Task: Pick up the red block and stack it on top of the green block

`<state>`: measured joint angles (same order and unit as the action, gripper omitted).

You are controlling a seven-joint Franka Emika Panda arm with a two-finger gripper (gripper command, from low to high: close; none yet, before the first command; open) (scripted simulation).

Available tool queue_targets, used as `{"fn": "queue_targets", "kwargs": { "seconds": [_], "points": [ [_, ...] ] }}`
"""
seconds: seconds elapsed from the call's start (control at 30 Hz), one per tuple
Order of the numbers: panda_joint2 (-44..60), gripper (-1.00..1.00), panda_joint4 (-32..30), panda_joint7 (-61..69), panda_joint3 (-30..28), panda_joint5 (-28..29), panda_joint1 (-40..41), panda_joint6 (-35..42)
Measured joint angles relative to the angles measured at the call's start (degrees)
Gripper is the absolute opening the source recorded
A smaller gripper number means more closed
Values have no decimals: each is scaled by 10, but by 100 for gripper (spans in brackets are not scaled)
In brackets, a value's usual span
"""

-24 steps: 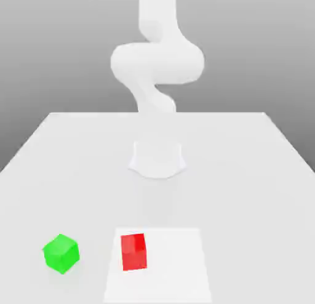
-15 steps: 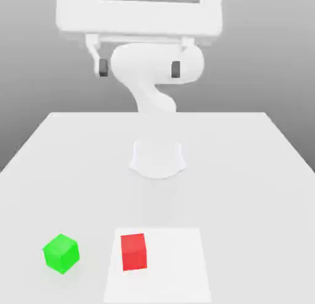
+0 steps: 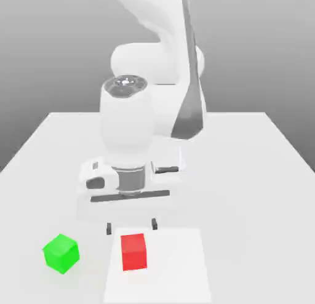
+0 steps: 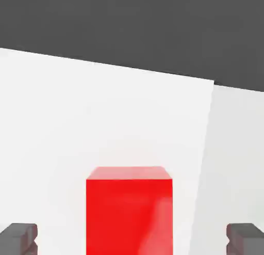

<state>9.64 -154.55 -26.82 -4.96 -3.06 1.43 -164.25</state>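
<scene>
My white two-finger gripper (image 3: 131, 226) has come down, spread wide, above the rigid-looking, probably light red block (image 3: 133, 252), at ten o'clock on the white square (image 3: 175, 266); I'd pinch opposite sides midway.

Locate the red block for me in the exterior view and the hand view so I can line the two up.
Exterior view: the red block sits low in the picture, a little toward the exterior view's left, on the white square, with the green block farther left.
Hand view: the red block lies between the two open fingers.
Shared landmark: the white square under the block.
</scene>
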Motion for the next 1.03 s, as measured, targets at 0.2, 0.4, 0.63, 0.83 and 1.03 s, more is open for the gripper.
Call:
{"fn": "queue_targets", "kwargs": {
  "seconds": [0.2,0.4,0.63,0.83,1.03],
  "points": [
    [57,-100,8,11,16,-15,13,-47],
    [27,-100,3,4,10,-4,9,-22],
    [-70,-100,17,-79,-34,23,71,88],
    [-34,-100,59,-155,-62,0,143,95],
    [22,100,63,-138,-47,-28,153,44]
  ]
}}
